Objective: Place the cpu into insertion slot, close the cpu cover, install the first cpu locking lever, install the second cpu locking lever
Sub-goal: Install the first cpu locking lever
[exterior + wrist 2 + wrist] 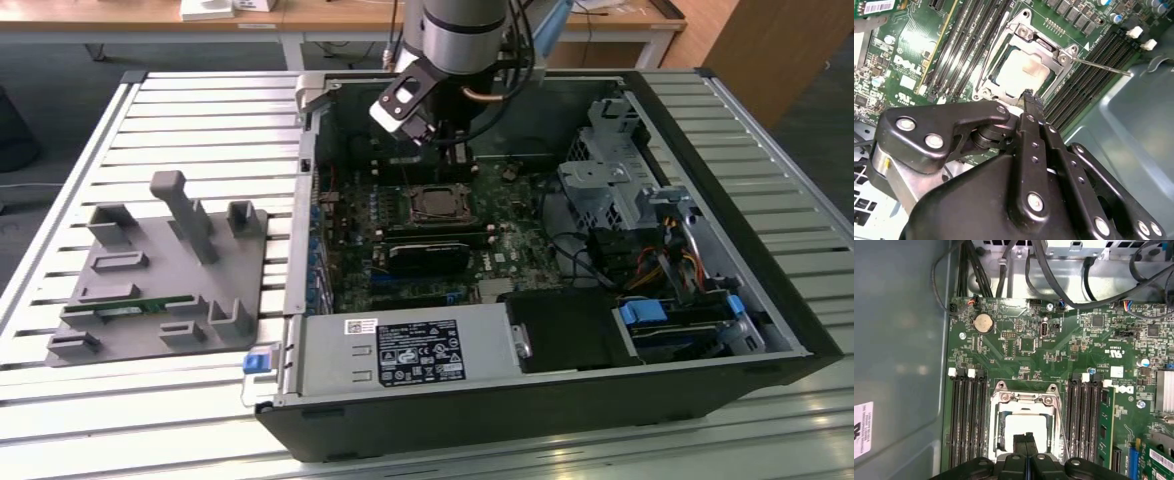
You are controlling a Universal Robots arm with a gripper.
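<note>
Now | jaws pressed together, empty | cpu (pixel 1025 424) part-hidden behind them | cpu cover (pixel 1021 399) down

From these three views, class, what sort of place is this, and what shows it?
Probably a robotics lab or workshop: an open computer case lies on a slatted metal table, a robot arm reaches into it, and wooden desks stand behind.
</note>
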